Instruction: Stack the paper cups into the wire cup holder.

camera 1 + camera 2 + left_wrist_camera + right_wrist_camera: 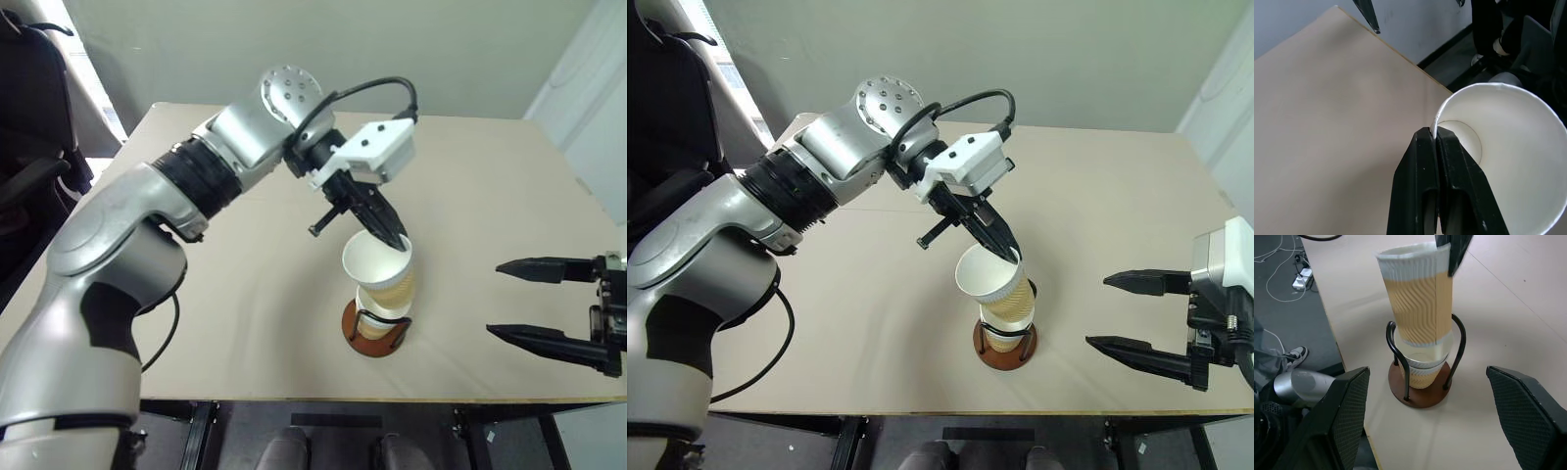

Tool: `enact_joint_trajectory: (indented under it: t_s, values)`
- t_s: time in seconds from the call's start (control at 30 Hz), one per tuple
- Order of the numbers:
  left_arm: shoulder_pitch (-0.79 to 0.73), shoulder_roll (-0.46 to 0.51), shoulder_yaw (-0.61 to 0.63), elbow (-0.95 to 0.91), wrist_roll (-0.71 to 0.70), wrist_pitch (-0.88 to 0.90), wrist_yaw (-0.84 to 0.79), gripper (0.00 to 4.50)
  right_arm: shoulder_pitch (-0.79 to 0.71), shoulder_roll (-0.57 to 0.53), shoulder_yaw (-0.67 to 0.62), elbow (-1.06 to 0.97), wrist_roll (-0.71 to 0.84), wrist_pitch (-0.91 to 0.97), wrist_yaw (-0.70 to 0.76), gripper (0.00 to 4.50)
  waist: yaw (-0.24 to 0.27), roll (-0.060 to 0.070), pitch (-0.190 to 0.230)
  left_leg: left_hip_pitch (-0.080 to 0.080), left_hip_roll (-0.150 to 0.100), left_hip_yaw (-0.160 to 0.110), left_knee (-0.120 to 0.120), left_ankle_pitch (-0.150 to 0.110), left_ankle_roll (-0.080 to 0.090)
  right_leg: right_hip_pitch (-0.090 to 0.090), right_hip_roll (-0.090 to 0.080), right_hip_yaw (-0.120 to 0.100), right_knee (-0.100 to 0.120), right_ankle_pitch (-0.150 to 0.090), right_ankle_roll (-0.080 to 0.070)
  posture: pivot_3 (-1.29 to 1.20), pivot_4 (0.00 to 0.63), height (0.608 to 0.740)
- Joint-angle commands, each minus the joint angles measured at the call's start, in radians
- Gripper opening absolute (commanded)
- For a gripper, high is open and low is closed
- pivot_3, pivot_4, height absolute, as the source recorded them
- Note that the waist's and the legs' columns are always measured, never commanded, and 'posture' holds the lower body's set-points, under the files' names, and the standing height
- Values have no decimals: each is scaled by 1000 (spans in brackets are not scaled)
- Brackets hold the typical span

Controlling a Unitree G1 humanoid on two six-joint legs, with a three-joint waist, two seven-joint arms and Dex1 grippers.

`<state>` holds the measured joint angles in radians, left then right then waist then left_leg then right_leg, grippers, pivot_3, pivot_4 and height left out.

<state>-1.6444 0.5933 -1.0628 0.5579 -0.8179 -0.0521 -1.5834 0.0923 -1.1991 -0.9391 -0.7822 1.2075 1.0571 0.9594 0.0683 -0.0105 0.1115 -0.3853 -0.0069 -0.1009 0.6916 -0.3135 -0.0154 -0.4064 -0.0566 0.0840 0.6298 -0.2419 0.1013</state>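
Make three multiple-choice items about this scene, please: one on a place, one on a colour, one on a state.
1. Where does the wire cup holder stand?
A. near the table's front edge
B. on the floor
C. on a chair

2. What colour is the holder's base?
A. blue
B. reddish-brown
C. white

3. How is the left gripper?
A. open, holding nothing
B. shut on the top cup's rim
C. resting flat on the table

Answers: 1 A, the table edge lies just before it. 2 B, the disc shows it. 3 B, its fingers pinch the top cup.

Obscured and cropped items
Lower paper cups (1421,369): count unclear, nested behind top paper cup (1418,296); right gripper (549,304) cut by frame edge.
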Motion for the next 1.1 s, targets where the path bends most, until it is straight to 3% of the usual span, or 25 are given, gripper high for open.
enact_joint_trajectory:
  t_s: [0.03, 0.23, 0.6, 0.73, 1.03, 1.1]
  values:
    - [-9, -1, 3, -9, 5, -21, -31, 31, 3, 0, -51, -9, 21, 1, -16, 3855, 0, 0, 0, 0, 0, 0, 0, 0, 0, 0, 0, 0, 0, 0, 0, 0, 150, 740]
    - [-2, 14, -36, -31, 18, -49, -31, 31, 25, 4, -76, -20, 44, 11, -15, 3855, 0, 0, 0, 0, 0, 0, 0, -1, 0, 0, 0, 0, 0, 0, 0, 0, 150, 740]
    - [16, -48, -15, 48, 99, -74, -31, 31, 34, 1, -87, -19, 56, 11, -23, 3855, 0, 0, 0, -1, 0, 0, 1, -1, 0, 0, 0, 0, 0, 0, 0, 0, 150, 740]
    - [20, -67, 6, 56, 102, -59, -31, 987, 37, 2, -85, -21, 58, 10, -23, 3855, 0, 0, 0, -1, 0, 0, 1, -2, 0, 0, 0, 0, 0, 0, 0, 0, 150, 740]
    - [46, -73, 110, 82, 128, -33, -31, 4299, 26, -12, -48, 3, 35, -13, -2, 3855, 0, 1, 0, -1, 0, 0, 1, -2, 0, 0, 0, 0, -1, 0, 0, 0, 150, 740]
    - [62, -80, 174, 121, 191, -54, -31, 4476, 17, -20, -23, 18, 21, -28, 10, 3855, 0, 1, 0, -1, 0, 0, 1, -2, 0, 0, 0, 0, -1, 0, 0, 0, 150, 740]
